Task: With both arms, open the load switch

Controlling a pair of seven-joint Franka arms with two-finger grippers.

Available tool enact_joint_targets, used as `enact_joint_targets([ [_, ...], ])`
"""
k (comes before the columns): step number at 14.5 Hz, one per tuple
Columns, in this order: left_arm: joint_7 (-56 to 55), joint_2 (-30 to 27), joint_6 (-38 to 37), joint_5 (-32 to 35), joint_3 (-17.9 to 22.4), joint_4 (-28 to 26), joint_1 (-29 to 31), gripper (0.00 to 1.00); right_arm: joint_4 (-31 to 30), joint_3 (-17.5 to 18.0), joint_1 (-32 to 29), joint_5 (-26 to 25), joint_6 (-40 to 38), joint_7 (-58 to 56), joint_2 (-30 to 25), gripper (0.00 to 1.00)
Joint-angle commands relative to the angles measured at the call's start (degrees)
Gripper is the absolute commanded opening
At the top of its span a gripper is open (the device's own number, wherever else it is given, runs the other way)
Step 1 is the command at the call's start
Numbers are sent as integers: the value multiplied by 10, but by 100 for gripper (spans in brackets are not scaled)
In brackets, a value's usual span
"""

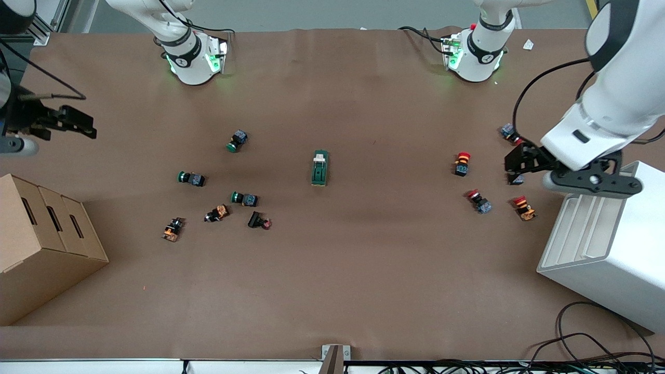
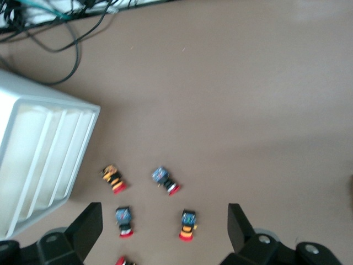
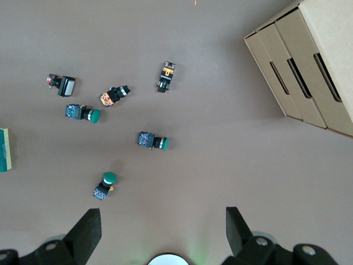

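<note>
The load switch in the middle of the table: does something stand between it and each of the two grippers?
Push-buttons lie between it and each gripper. The load switch lies alone on bare table. The left gripper, open, hangs over the red push-buttons; the right gripper, open, hangs above the table beside the cardboard box. The green push-buttons lie low on the table.

We see a matt brown table covering, faintly creased. At the frame's lower left sits a plain corrugated cardboard box; at lower right, a smooth white plastic-looking bin.

Robotics lab bench: table under brown covering, two base-mounted white arms lit green, scattered push-buttons, cardboard boxes, white bin, loose cables along the edge.
</note>
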Motion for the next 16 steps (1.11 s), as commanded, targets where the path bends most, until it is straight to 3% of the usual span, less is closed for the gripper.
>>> enact_joint_targets([
  [1, 2, -27, -35, -18, 2, -6, 29, 100, -32, -2, 3, 8, 8, 8, -40, 100],
  [3, 2, -57, -33, -48, 25, -43, 26, 100, -32, -1, 4, 8, 9, 8, -44, 100],
  [6, 7, -108, -31, -70, 131, -98, -53, 100, -27, -2, 4, 8, 4, 8, -53, 100],
  [10, -4, -171, -16, -75, 158, -179, -102, 100, -28, -5, 4, 11, -6, 9, -62, 100],
  [13, 0, -193, -16, -75, 198, -200, -128, 100, -28, -9, 4, 28, -5, 10, -62, 100],
  [16, -3, -196, -16, -75, 197, -199, -128, 100, -29, -13, 3, 42, -4, 22, -61, 100],
])
